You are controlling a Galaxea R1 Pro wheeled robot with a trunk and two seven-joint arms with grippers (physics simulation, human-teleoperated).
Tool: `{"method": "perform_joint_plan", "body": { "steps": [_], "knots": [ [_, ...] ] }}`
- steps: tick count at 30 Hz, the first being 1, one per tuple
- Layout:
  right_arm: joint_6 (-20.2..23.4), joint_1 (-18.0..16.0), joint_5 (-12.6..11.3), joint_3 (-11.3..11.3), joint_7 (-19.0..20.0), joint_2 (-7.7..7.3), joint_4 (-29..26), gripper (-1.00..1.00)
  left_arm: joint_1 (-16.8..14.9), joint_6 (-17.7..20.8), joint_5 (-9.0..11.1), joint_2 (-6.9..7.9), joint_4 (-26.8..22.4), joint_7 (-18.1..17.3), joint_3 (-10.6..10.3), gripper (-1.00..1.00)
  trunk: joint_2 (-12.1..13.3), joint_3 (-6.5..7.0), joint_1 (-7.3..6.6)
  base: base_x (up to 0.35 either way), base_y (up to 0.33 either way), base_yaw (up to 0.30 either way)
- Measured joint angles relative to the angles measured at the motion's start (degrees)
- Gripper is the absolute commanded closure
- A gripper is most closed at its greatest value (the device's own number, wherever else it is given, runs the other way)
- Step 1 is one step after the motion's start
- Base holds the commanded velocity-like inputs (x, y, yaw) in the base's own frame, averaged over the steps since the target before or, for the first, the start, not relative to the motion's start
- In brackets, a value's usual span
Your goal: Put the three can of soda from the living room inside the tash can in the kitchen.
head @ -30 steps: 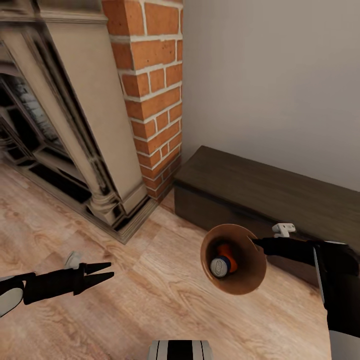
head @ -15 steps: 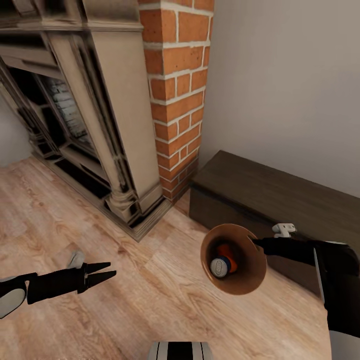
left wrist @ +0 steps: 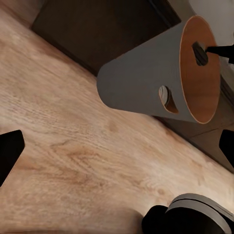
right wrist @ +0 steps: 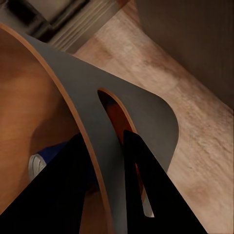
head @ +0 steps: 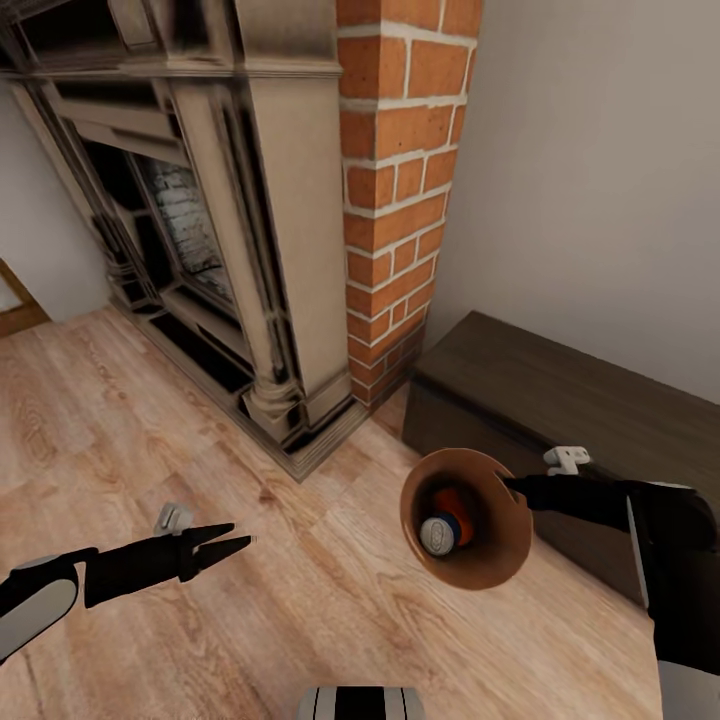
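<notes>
My right gripper (head: 508, 484) is shut on the rim of the copper-coloured trash can (head: 495, 565), holding it tilted above the floor with its mouth towards the head camera. Inside lie a blue soda can (head: 440, 532) with a grey top and an orange can (head: 452, 500) behind it; a third can is hidden. In the right wrist view the fingers (right wrist: 141, 190) pinch the bin's wall (right wrist: 146, 112) beside a handle slot, and the blue can (right wrist: 41, 163) shows inside. My left gripper (head: 238, 535) hangs open and empty over the floor. The bin (left wrist: 141, 83) is also in the left wrist view.
A stone fireplace (head: 250, 250) and red brick chimney (head: 400, 180) stand ahead to the left. A low dark wooden bench (head: 560, 400) sits against the grey wall, just behind the bin. Light wood plank floor (head: 120, 420) spreads to the left and front.
The whole picture has shifted right, so the camera has turned left; more of the fireplace shows. The bin stays in my right gripper. My left gripper has edged slightly right.
</notes>
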Motion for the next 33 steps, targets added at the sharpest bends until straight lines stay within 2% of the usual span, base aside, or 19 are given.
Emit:
{"method": "perform_joint_plan", "body": {
  "steps": [7, 24, 33],
  "knots": [
    [-0.03, 0.0, 0.04, 0.02, -0.01, 0.03, 0.0, 1.0, 0.0, 0.44, 0.01, -0.23, -0.11, -0.2, 0.51, -1.0, 0.0, 0.48, 0.0, 0.0, 0.0, 0.182],
    [-0.11, -0.03, 0.18, 0.05, 0.32, -0.01, 0.0, 1.0, 0.0, 0.53, 0.02, -0.44, -0.08, -0.19, 0.57, -1.0, 0.0, 1.4, 0.0, 0.0, 0.0, 0.06],
    [-0.08, -0.03, 0.18, 0.06, 0.5, 0.01, 0.0, 1.0, 0.0, 0.54, 0.09, -0.41, -0.08, -0.19, 0.65, -1.0, 0.0, 2.09, 0.0, 0.0, 0.0, 0.163]
  ]
}}
